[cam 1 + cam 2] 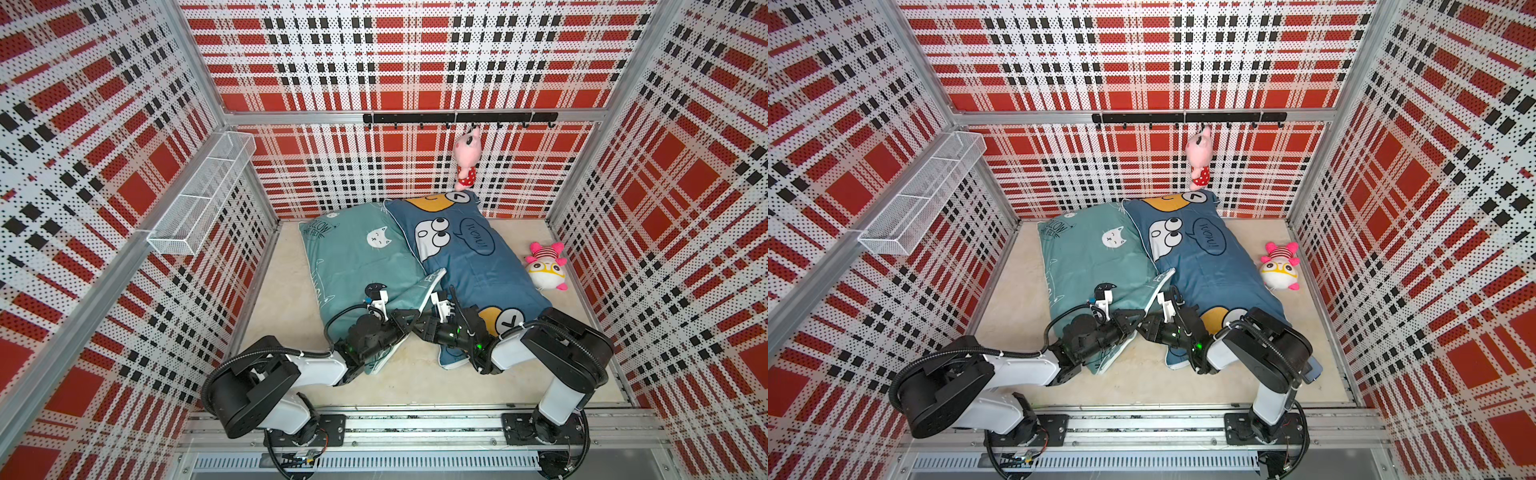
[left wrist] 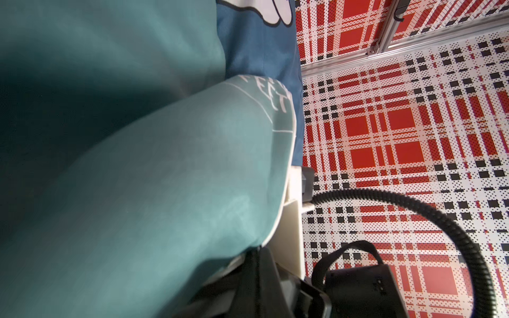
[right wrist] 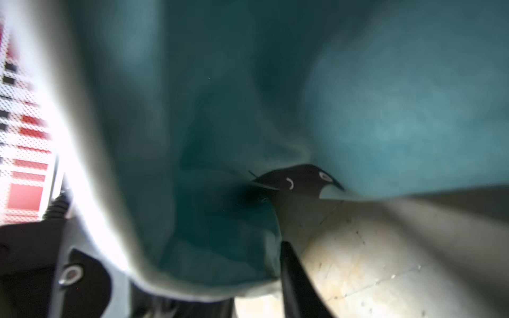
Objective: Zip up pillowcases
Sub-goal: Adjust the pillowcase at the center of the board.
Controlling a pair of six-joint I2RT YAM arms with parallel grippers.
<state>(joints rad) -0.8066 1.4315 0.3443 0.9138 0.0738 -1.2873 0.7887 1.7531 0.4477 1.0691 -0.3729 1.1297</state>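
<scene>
Top views: teal pillowcase (image 1: 353, 257) end lies between left tool (image 1: 377, 300) and right tool (image 1: 439, 305).

Teal pillowcase (image 1: 353, 266) beside blue pillowcase (image 1: 478, 270), near corner overlapping it.

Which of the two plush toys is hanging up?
The pink plush in the red spotted dress, hung from the black hook rail; the plush with yellow glasses lies on the floor.
</scene>
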